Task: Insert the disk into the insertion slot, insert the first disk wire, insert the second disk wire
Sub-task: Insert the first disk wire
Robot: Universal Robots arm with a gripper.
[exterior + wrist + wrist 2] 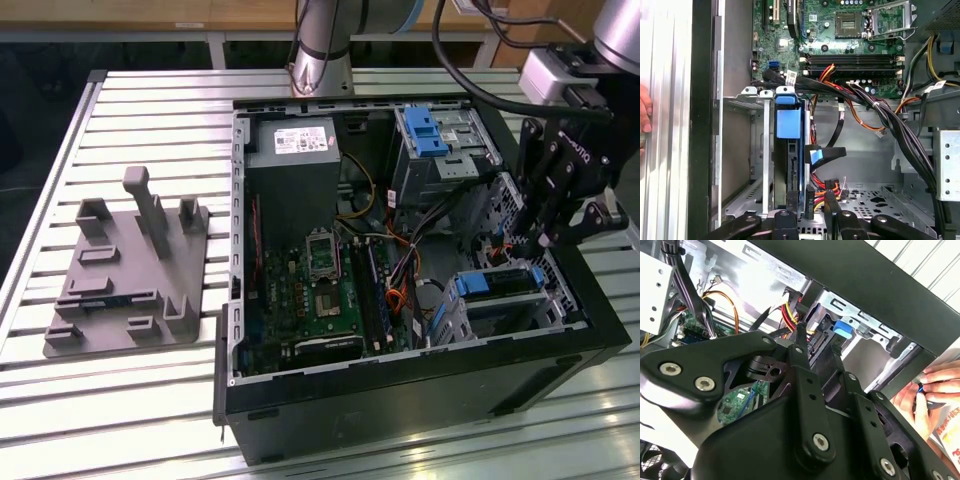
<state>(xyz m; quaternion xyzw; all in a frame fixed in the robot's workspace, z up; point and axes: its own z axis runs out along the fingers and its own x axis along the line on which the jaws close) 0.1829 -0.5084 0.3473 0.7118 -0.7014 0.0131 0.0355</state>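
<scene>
Step in hand, as judged: first disk wire.

Disk [788,125] sits on edge inside the slot [735,150], with its blue caddy handle at the open end. The insertion step looks done. In the exterior view it lies in the near corner of the case [400,400], at that view's right.

Gripper [811,194] hangs at the disk's connector end. Its fingers [792,200] are part-open and flank a black plug [809,201] with red, yellow and orange leads. A gap shows beside the plug. I cannot tell whether a pad touches it or whether the plug is fully seated. In the second wrist view the tips likewise stand either side of the plug, near a blue tab [842,329].

Black flat cable [824,154] with a blue tab bends toward the disk. Mated or not: cannot tell.

Judgement: seating calls for the plug square to its port, a straight push, and clearance from the cable bundle [900,135].

Writing: there is a white label on the power supply [300,140] and a white tag [791,77] on a cable. The print is not legible.

A person's hand [932,387] rests outside the case wall.
</scene>
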